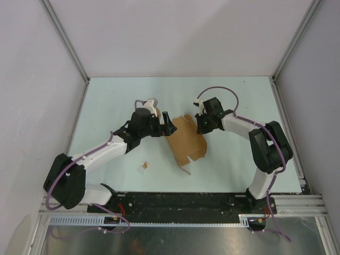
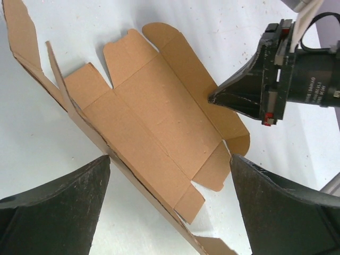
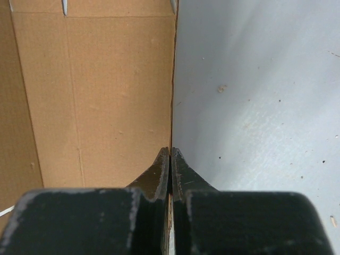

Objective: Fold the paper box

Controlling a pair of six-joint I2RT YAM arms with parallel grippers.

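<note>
Scuffed black left gripper (image 2: 169,162) gapes above tabbed brown paper box (image 2: 151,103); right gripper (image 3: 170,153) pinches its edge.

flat brown die-cut cardboard sheet, the paper box (image 1: 185,139): 1 | tiny brown scrap (image 1: 144,166): 1 | black two-finger tools: 2, left tool (image 1: 164,125), right tool (image 1: 201,123) | white-and-black jointed arms: 2, left arm (image 1: 101,151), right arm (image 1: 249,130) | pale green tabletop (image 1: 239,101): 1

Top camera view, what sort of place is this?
Probably a robotics lab work cell: plain white panel walls on aluminium frame posts, the left arm and right arm bolted to a rail at the edge of a pale table, with a flat paper box between them.
</note>
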